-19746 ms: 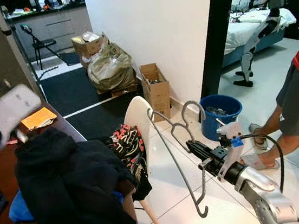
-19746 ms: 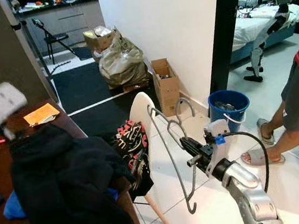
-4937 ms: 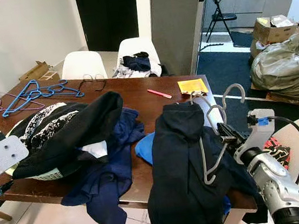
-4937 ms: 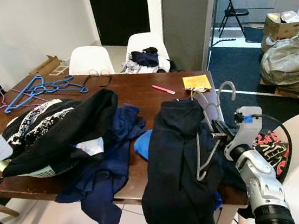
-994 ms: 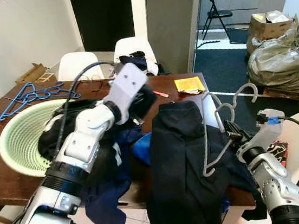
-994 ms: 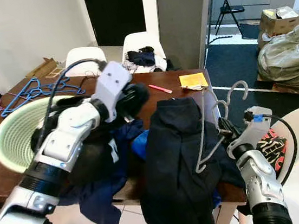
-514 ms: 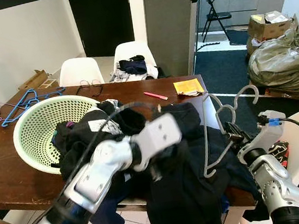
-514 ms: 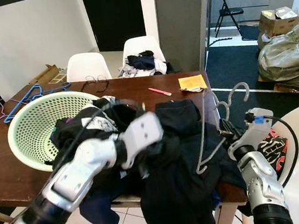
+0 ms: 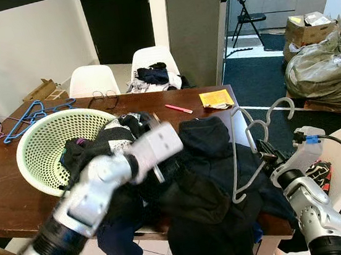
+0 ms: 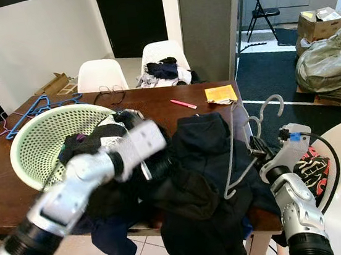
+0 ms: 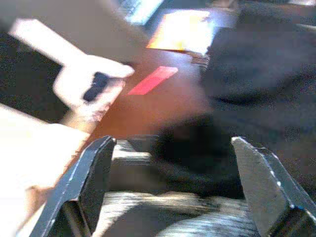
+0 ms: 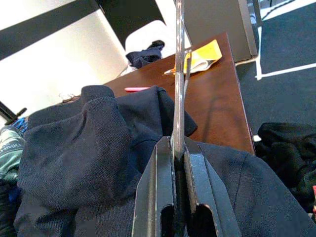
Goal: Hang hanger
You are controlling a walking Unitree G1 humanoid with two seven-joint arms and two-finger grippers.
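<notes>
A hanger of thin grey wire (image 9: 251, 149), with a curled hook at the top, stands upright in the right tool (image 9: 266, 156), whose two long black fingers are clenched flat against the wire; the right wrist view has the rod running straight up between them. Held high and off the table edge, the hook stays free of the cloth, which looks sensible if the hanger is to be carried to a rail.

Just beside that tool, toward the left arm, a heavy dark navy hooded garment (image 9: 211, 178) of matte, soft knit drapes over the edge of the brown wooden table (image 9: 5, 203). The left tool (image 11: 173, 192) is spread wide, its wedge-shaped fingers apart over the dark fabric, grasping nothing; I judge it is reaching to sort or lift clothing.

Behind the left arm sits a pale green perforated plastic basket (image 9: 39, 150), round and rigid. Further off lie blue wire hangers (image 9: 29, 114), a pink pen (image 9: 177, 108) and a yellow paper (image 9: 215, 99).
</notes>
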